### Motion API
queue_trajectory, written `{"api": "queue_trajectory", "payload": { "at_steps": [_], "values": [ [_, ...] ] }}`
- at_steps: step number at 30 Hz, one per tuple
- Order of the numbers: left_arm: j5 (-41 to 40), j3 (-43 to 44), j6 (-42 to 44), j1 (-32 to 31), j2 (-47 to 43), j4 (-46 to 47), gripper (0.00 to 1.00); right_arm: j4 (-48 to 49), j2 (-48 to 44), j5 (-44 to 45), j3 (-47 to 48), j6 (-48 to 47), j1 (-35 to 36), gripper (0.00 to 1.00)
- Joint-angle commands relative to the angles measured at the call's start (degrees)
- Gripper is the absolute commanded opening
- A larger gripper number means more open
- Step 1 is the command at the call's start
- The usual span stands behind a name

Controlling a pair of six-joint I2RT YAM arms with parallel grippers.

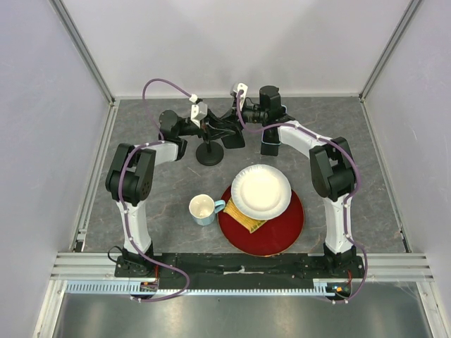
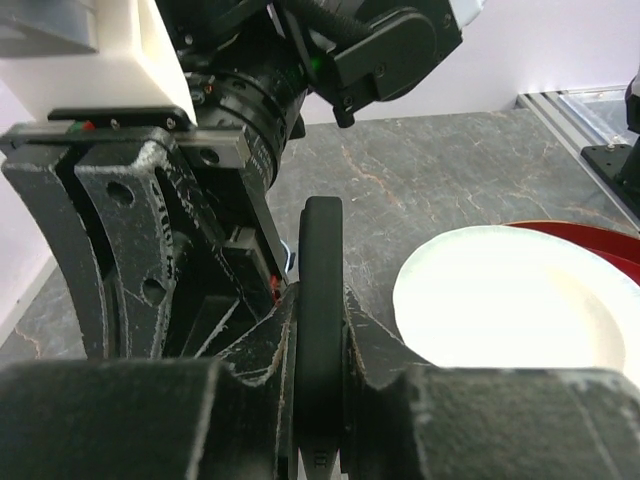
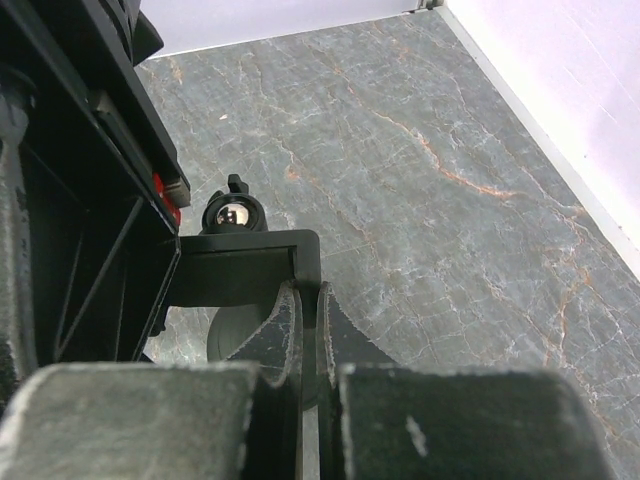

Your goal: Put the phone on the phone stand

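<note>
The black phone [image 1: 234,138] hangs at the back middle of the table, held between both grippers. My left gripper [image 1: 215,129] is shut on it; in the left wrist view [image 2: 320,345] the phone [image 2: 320,260] stands edge-on between the jaws. My right gripper [image 1: 238,123] is shut on the phone's corner, as the right wrist view [image 3: 308,300] shows, with the phone [image 3: 240,268] lying flat across. The black phone stand [image 1: 209,152] sits just below and left of the phone. Its ball joint [image 3: 232,214] and round base [image 3: 232,338] show behind the phone.
A white paper plate [image 1: 261,190] lies on a red round tray [image 1: 285,227] in front of the grippers, with a yellow item [image 1: 251,223] under it. A light blue cup [image 1: 203,209] stands left of the tray. Walls close in at the back and sides.
</note>
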Motion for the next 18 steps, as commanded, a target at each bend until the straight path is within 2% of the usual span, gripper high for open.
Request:
{"api": "queue_trajectory", "payload": {
  "at_steps": [1, 7, 14, 18],
  "values": [
    [2.41, 4.45, 1.75, 0.85, -1.53, 18.07, 0.02, -3.09, 1.25, -5.1, 2.05, 0.73, 0.45, 0.0],
    [3.56, 7.8, 1.13, 1.9, -1.01, 16.31, 0.02, -3.18, 1.25, -5.27, 2.22, 0.64, -0.08, 0.0],
    [3.65, 6.13, 0.16, 4.01, -2.05, 16.04, 0.02, -3.27, 0.81, -4.66, 1.52, 0.29, -0.34, 0.0],
    [1.02, 2.53, 3.23, 4.54, -4.69, 13.5, 0.02, -2.48, 0.81, -2.82, 1.0, 0.63, -0.26, 0.0]
  ]
}}
